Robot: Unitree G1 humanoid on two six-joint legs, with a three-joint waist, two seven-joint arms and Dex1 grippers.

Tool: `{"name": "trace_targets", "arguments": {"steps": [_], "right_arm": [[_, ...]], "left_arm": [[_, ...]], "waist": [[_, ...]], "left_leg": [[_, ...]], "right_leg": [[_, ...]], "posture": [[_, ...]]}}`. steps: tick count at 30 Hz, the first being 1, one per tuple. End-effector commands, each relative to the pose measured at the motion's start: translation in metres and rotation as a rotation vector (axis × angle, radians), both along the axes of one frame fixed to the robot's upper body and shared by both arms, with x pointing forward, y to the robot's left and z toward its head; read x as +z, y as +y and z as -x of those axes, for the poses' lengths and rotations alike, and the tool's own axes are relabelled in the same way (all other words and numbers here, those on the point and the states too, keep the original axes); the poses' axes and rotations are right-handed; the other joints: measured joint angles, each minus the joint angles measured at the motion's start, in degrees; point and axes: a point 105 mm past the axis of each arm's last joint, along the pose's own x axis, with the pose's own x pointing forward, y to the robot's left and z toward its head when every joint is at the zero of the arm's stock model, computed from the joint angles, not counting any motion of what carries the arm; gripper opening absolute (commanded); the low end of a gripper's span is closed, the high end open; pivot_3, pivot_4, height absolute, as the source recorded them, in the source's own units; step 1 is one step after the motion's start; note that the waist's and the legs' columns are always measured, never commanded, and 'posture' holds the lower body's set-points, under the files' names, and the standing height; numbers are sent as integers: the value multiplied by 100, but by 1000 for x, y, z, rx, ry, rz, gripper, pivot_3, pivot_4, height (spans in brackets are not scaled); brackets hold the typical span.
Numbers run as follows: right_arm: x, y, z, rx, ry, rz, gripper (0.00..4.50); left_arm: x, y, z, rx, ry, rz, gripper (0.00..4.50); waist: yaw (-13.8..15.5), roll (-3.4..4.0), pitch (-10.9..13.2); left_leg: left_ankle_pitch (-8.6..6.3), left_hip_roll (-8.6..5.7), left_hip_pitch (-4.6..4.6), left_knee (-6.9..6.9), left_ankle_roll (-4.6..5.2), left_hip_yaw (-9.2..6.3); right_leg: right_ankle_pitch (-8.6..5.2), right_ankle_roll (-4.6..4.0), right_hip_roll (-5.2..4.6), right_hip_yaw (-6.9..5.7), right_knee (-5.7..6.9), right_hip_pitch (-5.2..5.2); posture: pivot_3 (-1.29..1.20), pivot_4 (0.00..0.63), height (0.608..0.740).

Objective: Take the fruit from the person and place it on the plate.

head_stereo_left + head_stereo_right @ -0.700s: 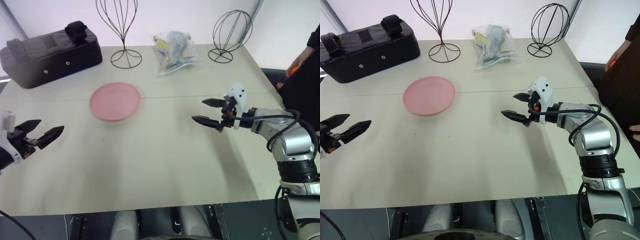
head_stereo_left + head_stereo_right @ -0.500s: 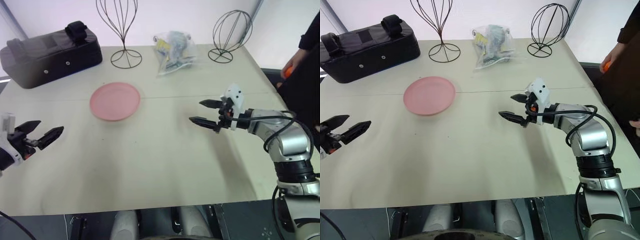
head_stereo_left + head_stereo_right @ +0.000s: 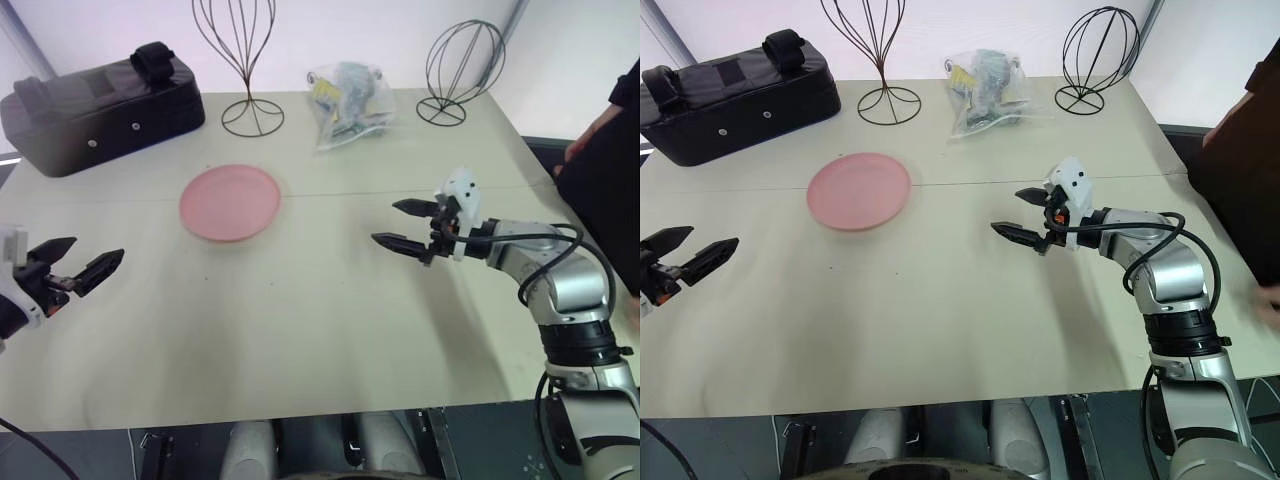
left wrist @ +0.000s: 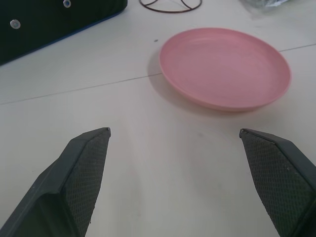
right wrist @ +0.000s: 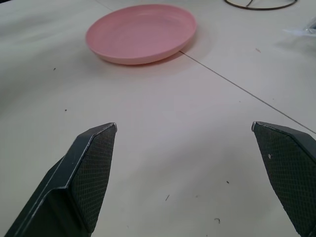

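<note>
Plate on table, both grippers empty; fruit not yet to hand.

Left gripper (image 3: pixel 78 270), near left edge: jaws spread, nothing between. Plate (image 3: pixel 230 202), left of table (image 3: pixel 300 320) centre toward the far edge: bare, rigid, shallow rim. Right gripper (image 3: pixel 408 225), right of centre: jaws spread, nothing held. Person (image 3: pixel 1240 150), beyond right edge: dark sleeve; fruit cannot be made out. Judged a mandarin: light, smooth, slightly yielding; take across its widest girth, gentle squeeze, lest it roll or bruise.
</note>
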Motion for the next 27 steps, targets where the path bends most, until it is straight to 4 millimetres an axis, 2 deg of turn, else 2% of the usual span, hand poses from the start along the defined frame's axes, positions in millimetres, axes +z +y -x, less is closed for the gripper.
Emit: {"name": "trace_targets", "arguments": {"steps": [1, 27], "right_arm": [[15, 2, -1, 8, -60, -18, 4486], [18, 3, -7, -12, -71, -22, 4486]], "left_arm": [[11, -3, 1, -4, -43, -27, 4385], [19, -2, -2, -2, -70, -46, 4385]], "waist": [[-1, 0, 0], [-1, 0, 0]], "left_leg": [[0, 0, 0, 0, 0, 0], [0, 0, 0, 0, 0, 0]], "right_leg": [[0, 0, 0, 0, 0, 0], [1, 1, 0, 0, 0, 0]], "posture": [[0, 150, 740], [0, 150, 740]]}}
